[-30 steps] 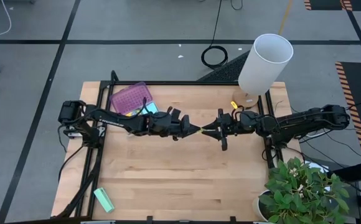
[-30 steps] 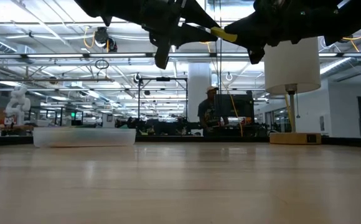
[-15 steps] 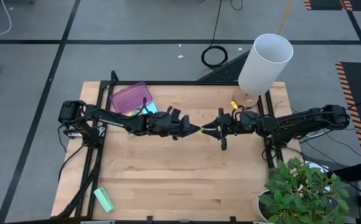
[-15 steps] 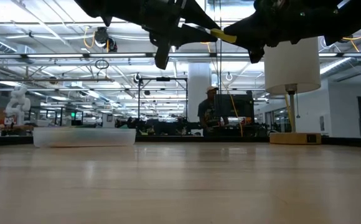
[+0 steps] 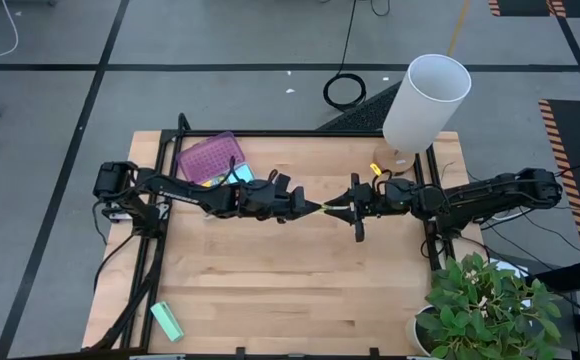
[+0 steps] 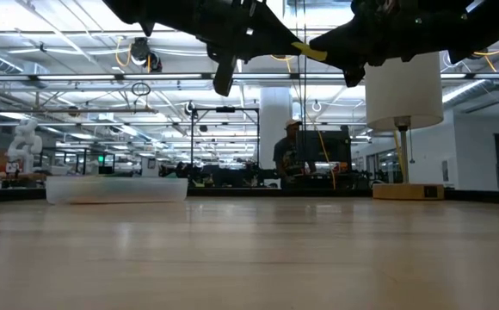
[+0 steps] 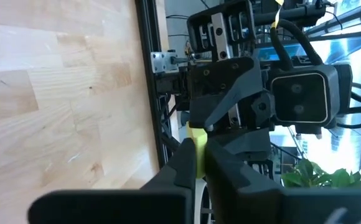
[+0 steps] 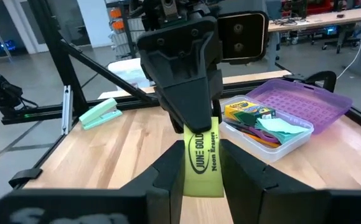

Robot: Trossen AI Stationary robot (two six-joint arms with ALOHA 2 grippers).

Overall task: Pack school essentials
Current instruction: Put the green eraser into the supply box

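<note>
Mid-air handover: left gripper and right gripper both pinched the yellow eraser, which risked dropping if the right let go too soon.

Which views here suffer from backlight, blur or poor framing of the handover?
Low view: the arms are dark silhouettes against bright ceiling lights, and only the tip of the yellow eraser shows. Right wrist view: eraser label sharp, own fingers blurred at the near edge. Left wrist view: background blown out, the eraser mostly hidden. High view: evenly lit, but the eraser is tiny between the left gripper and the right gripper.
</note>
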